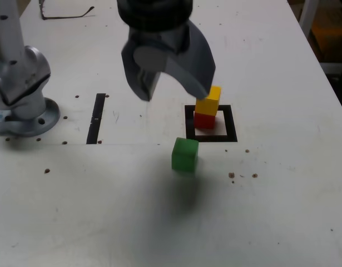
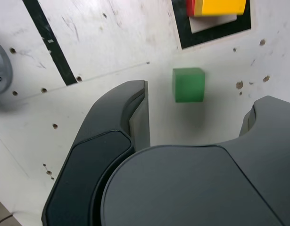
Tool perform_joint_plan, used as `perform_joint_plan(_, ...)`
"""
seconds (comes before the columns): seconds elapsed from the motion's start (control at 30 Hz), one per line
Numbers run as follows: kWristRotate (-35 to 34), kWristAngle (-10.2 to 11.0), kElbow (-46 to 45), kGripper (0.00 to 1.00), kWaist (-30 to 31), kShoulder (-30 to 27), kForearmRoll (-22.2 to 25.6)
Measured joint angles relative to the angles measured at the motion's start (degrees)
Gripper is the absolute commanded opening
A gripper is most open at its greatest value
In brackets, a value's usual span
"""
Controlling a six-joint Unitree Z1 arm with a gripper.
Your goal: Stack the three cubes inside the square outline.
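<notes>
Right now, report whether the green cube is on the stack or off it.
Off. The green cube sits alone on the table, outside the square outline, apart from the yellow cube.

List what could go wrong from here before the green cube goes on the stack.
1. The yellow cube sits skewed on the red cube, so adding weight may topple the stack.
2. The open gripper hangs higher than the stack in the exterior view; a sideways move lower down could knock it out of the square outline.
3. The green cube lies close to the outline, so wide jaws descending on it might clip the stack.
</notes>
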State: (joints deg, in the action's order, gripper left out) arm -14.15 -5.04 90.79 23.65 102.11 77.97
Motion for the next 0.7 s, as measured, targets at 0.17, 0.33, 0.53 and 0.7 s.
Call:
perform_joint_plan(0.17,-1.1,-1.9,-0.2,0.81,2.9,2.9,-2.7)
perform_joint_plan(0.33,-1.4,-3.3,-1.2,0.81,4.7,6.3,-6.1)
perform_joint_plan(0.53,-1.4,-4.7,-3.8,0.81,4.9,9.0,-8.8)
perform_joint_plan(0.7,-1.2,-5.6,-6.0,0.81,3.7,10.5,-10.1)
